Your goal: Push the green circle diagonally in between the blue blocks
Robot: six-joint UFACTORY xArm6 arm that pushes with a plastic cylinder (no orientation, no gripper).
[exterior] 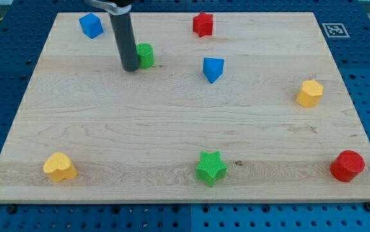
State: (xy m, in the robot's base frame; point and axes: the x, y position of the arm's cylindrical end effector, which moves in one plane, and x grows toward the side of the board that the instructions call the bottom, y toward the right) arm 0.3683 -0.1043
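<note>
The green circle [146, 55] sits in the upper left part of the wooden board, partly hidden by the rod. My tip [131, 67] rests on the board right against the circle's left side. A blue cube-like block [90, 25] lies near the top left corner, up and left of the tip. A blue triangular block [213, 69] lies to the right of the circle, a little lower.
A red star [202, 24] is at the top centre. A yellow hexagon [309, 94] is at the right. A red cylinder [347, 165] is at the bottom right, a green star [211, 168] at the bottom centre, a yellow heart [59, 167] at the bottom left.
</note>
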